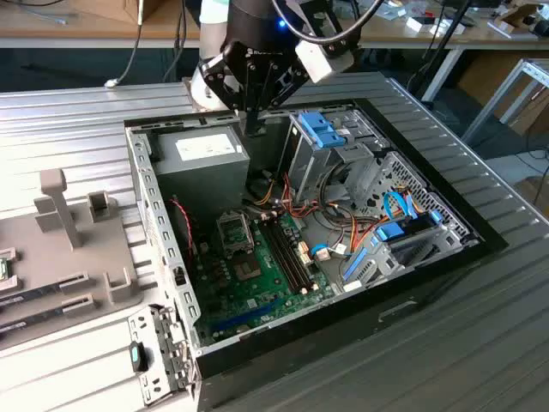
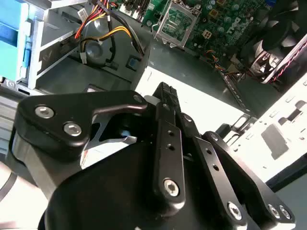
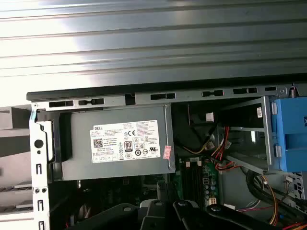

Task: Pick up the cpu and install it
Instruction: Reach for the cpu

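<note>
Cpu socket [image 1: 233, 230], square silvery frame, black angular gripper [image 1: 255, 129] closed

cpu [image 1: 3, 266] | seems to be the small flat piece cut off at the exterior view's left edge, not certain | pale top with green along the edge, most of it out of frame | lies flat at the grey fixture [image 1: 111, 287], near the long narrow sticks [image 1: 43, 293] | outside the computer case [image 1: 144, 193], well apart from it
</note>
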